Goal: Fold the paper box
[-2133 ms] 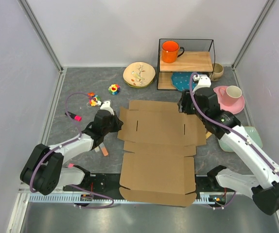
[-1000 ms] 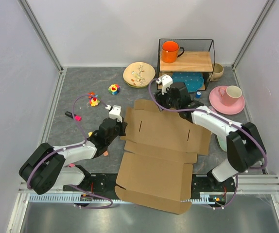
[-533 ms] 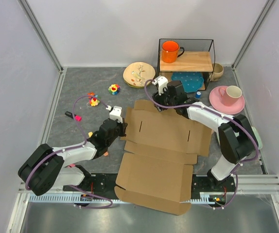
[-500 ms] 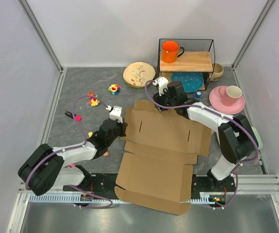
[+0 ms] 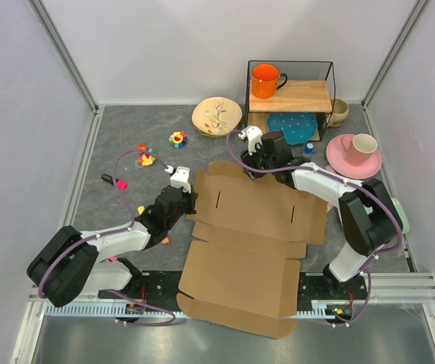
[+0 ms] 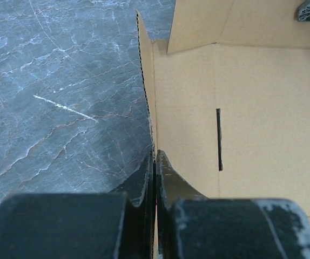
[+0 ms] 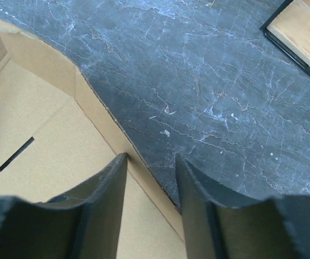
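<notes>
The paper box is a flat brown die-cut cardboard sheet lying across the table's middle, its near panel over the front edge. My left gripper is shut on the box's left side flap; in the left wrist view the flap's edge runs straight into the closed fingers. My right gripper is open at the box's far edge. In the right wrist view its two fingers straddle the raised far flap, one over cardboard, one over the stone table.
A black wire shelf with wooden boards, an orange mug and a blue plate stands at the back. A floral plate, small toys, a pink cup and saucer and a green plate lie around.
My right arm swung from the box's right corner to its far edge. The box shifted and rotated slightly. My left gripper stayed clamped on the left flap.
</notes>
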Tool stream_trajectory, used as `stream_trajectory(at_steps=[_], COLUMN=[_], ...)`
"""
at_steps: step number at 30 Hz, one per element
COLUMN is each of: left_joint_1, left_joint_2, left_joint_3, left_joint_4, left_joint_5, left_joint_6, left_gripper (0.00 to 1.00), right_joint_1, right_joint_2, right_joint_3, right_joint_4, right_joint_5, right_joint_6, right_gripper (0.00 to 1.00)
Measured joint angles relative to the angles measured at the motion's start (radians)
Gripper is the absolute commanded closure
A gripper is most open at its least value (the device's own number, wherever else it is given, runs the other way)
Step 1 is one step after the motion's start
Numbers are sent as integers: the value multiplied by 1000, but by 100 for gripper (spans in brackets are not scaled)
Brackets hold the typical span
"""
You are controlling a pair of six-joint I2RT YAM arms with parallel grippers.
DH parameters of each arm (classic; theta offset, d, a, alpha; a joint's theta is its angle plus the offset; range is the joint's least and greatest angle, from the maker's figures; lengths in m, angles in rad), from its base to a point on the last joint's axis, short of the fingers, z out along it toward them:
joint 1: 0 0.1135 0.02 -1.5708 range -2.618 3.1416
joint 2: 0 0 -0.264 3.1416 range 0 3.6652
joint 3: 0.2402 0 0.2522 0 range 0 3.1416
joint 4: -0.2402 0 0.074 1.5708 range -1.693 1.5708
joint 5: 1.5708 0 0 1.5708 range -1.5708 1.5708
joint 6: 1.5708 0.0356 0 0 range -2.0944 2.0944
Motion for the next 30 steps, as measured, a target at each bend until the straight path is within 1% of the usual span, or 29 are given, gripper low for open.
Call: stream_trajectory(at_steps=[2, 6, 11, 13, 15, 17, 18, 20, 23, 30], left_joint_1=[0, 0, 0, 0, 0, 0, 0, 0, 0, 0], left_joint_2=[0, 0, 0, 0, 3, 12, 19, 33, 58, 100], left_joint_3=[0, -2, -5, -5, -5, -5, -5, -5, -5, 2], left_joint_4=[-5, -7, -13, -14, -13, -13, -13, -13, -5, 17], left_joint_5=[-4, -5, -10, -11, -12, -13, -14, -18, -20, -19], left_joint_6=[0, 0, 0, 0, 0, 0, 0, 0, -1, -1], left_gripper=[98, 98, 98, 98, 98, 98, 98, 98, 98, 98], right_joint_1=[0, 0, 2, 5, 10, 19, 26, 40, 60, 77], right_joint_2=[0, 7, 27, 36, 44, 50, 53, 57, 63, 89], right_joint_3=[0, 0, 0, 0, 0, 0, 0, 0, 0, 0], right_joint_4=[0, 1, 0, -1, -4, -11, -16, -23, -33, -50], right_joint_5=[-7, -31, -37, -38, -40, -40, -39, -30, -15, 31], right_joint_6=[4, 5, 3, 3, 0, -4, -8, -14, -28, -42], right_gripper=[46, 48, 55, 61, 62, 61, 55, 49, 46, 46])
